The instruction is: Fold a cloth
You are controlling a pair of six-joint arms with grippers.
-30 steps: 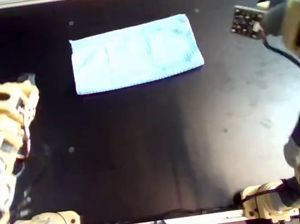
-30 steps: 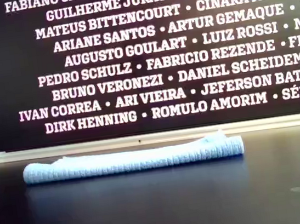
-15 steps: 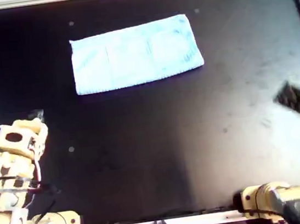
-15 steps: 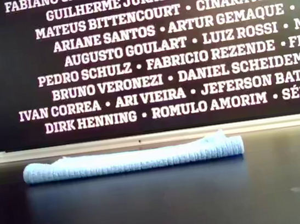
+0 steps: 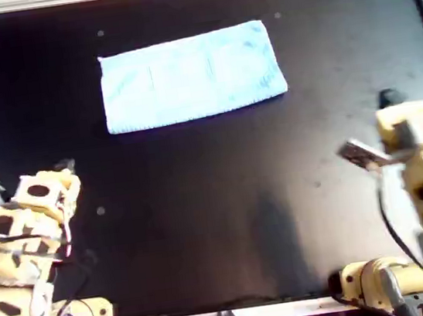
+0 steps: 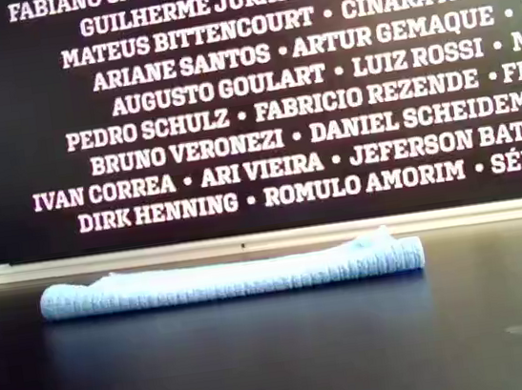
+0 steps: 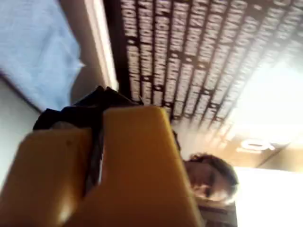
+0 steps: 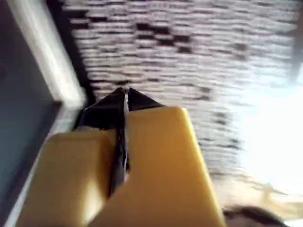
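down at the near edge of the black bench (image 5: pixel 225 203), both yellow arms sit pulled back. the left gripper (image 7: pixel 94 101) has its fingers pressed together on nothing, and so does the right gripper (image 8: pixel 124 101). the cloth (image 5: pixel 190 75) lies folded into a flat strip toward the far side, well apart from both, before a wall of names (image 6: pixel 285 86).

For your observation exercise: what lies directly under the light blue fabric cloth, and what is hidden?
The light blue fabric cloth lies folded on the black table surface. Dark tabletop shows all round it. Whatever is beneath or between its layers is covered and cannot be seen.
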